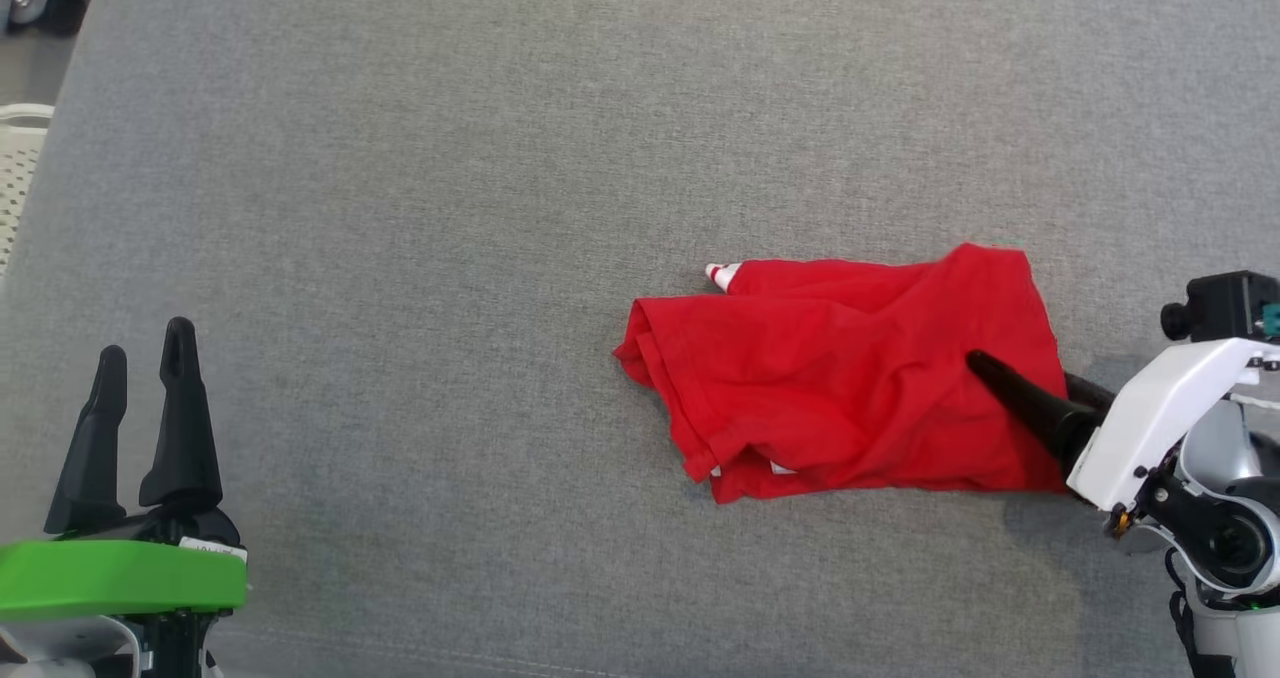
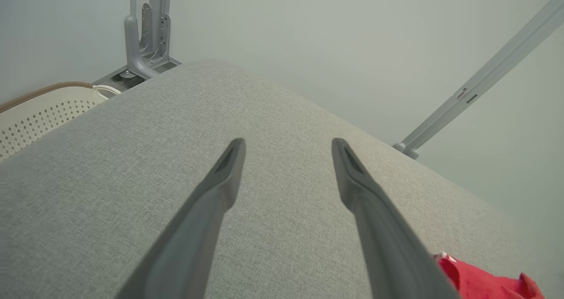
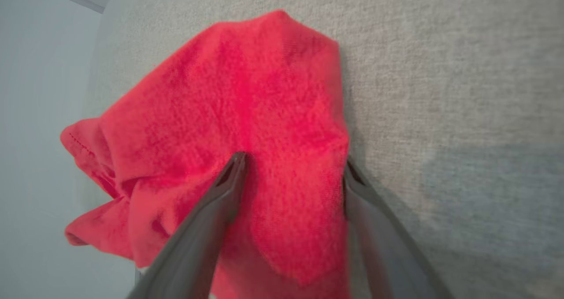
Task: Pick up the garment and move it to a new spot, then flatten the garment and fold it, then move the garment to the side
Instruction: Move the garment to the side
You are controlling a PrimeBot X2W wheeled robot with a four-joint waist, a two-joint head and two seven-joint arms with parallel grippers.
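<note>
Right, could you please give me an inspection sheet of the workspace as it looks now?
Surface: grey fabric table, smooth and flat.
Job's things: red garment, crumpled, lying right of centre.
Clutter: nothing seen.
Tools: left tool open, over bare fabric at the near left; right tool open, one finger on the garment, the other at its edge.
Cables: nothing seen.
Surroundings: white perforated basket beside the table's left edge; grey metal posts beyond the far corner.

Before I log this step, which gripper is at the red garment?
The right gripper: one finger lies over the garment, the other at its edge; the left gripper stands apart.
</note>
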